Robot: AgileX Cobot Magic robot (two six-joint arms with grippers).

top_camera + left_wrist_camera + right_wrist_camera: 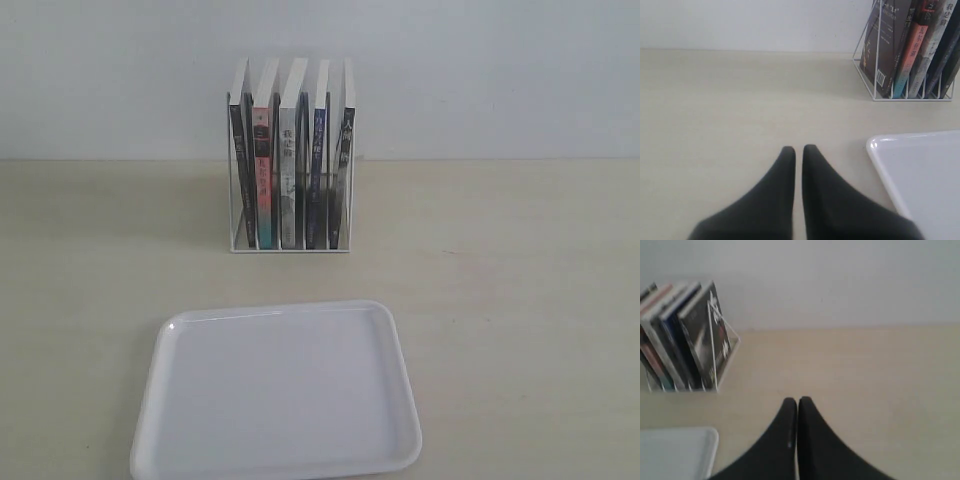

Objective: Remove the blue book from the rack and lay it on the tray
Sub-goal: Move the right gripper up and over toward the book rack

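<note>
The white wire rack [290, 248] stands at the back of the table with several books upright in it. The blue book [317, 175] is fourth from the left, its narrow dark blue spine facing me. The white tray [280, 395] lies flat in front of the rack with nothing on it. Neither gripper shows in the exterior view. My left gripper [799, 148] hovers over bare table beside the tray's corner [920, 170], fingers together and holding nothing. My right gripper [797, 400] is shut over bare table on the rack's other side, where the blue book [676, 337] shows behind a black-covered one.
A white wall rises behind the rack. The other books are a black one [240, 160], a red-and-teal-spined one [263, 180], a grey one [290, 170] and another black one [343, 160]. Pale tabletop [520, 300] stretches on both sides of the tray.
</note>
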